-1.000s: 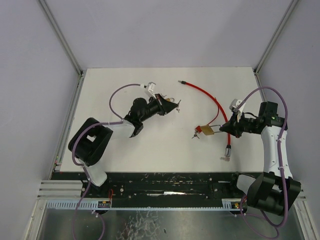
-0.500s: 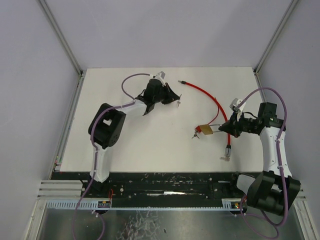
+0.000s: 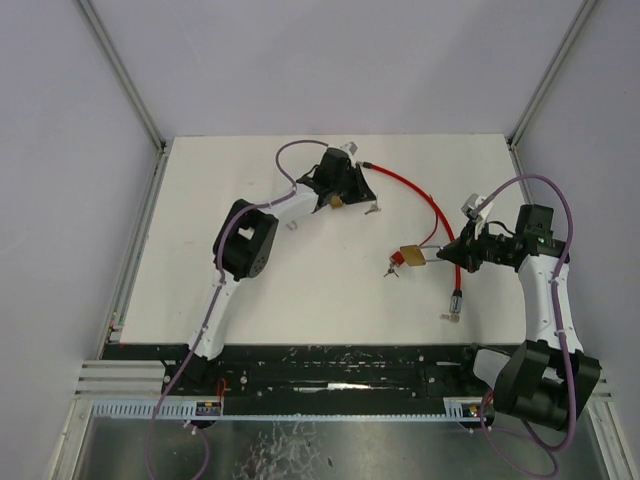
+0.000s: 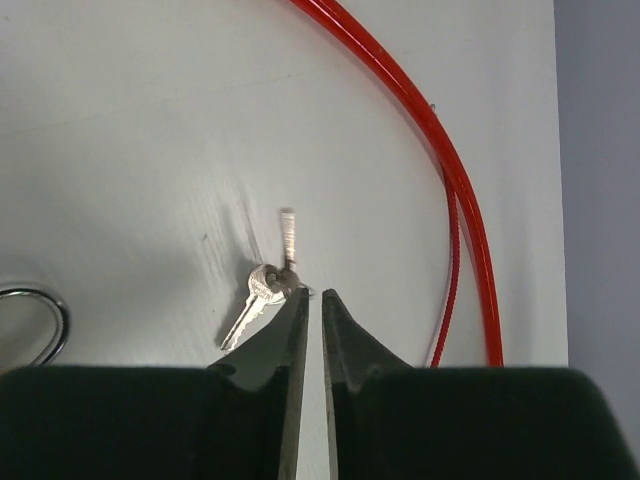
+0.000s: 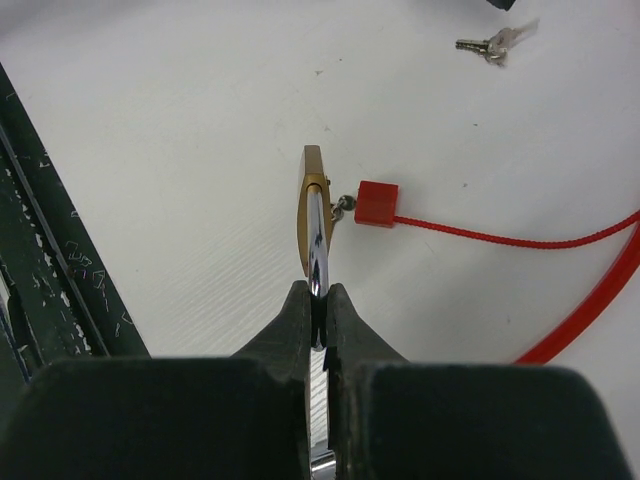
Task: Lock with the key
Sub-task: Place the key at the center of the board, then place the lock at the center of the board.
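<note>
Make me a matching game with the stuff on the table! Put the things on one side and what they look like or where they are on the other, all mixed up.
Things:
1. padlock
2. keys
3. cable
4. tag

Clues:
A. small red block
B. silver, at the tips of the left gripper
C. long, red and curved
D. gold, with its shackle pinched by the right gripper

Pairs: 1-D, 2-B, 3-C, 4-A
</note>
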Motion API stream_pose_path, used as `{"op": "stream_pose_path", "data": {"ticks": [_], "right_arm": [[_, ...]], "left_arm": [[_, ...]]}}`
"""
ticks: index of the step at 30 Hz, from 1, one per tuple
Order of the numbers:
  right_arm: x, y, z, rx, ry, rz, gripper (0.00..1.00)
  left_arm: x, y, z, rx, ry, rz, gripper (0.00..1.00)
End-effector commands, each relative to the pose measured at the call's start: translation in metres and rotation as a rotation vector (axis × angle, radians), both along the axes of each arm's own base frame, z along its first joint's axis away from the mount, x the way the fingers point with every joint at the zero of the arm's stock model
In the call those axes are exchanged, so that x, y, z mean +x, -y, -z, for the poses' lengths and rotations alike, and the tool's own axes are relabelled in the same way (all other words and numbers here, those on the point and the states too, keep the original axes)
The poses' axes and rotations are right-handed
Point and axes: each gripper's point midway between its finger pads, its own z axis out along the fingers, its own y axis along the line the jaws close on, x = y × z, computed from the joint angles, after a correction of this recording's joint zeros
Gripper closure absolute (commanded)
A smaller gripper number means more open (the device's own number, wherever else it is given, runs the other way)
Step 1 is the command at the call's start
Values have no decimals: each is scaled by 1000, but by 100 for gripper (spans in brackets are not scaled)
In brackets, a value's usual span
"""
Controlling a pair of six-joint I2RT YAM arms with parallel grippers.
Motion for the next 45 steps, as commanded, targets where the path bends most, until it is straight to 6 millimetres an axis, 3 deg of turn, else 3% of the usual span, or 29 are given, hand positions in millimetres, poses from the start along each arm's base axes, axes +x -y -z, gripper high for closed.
{"op": "stream_pose_path", "data": {"ticks": [1,6,11,15,17,20,21,23,27,29,35,41,45], "right_arm": [[7,-5,-14,59,40,-12,100],[8,-5,-11,65,26,-8,100],[11,-3,-9,64,14,12,100],[15,-2,-9,73,6,31,100],[19,-1,-9,83,1,43,100],[29,-1,-12,119,-9,62,100],[35,-1,-15,132,-10,69,100],[45,-3,-17,143,-24,71,100],[71,-12,-7,111,-73,58,100],[85,-20,0,83,-99,54,100],[131,-51,13,62,-193,42,100],[183,-61,24,135,-306,94,100],[206,-71,34,204,-416,108,100]], "left_arm": [[-5,10,5,22,-17,46,88],[-5,6,-2,25,12,40,81],[-3,-11,-37,61,165,-1,82],[-18,-30,-88,96,362,-32,85],[-35,-39,-125,122,529,-48,86],[-68,-56,-163,196,771,-53,85],[-78,-62,-175,223,857,-57,83],[-97,-78,-194,279,992,-91,68],[-114,-114,-190,367,1094,-214,23],[-115,-124,-185,382,1093,-257,14],[-118,-113,-177,374,1038,-187,9],[-127,-117,-180,343,1066,-189,8],[-128,-115,-181,338,1076,-175,7]]}}
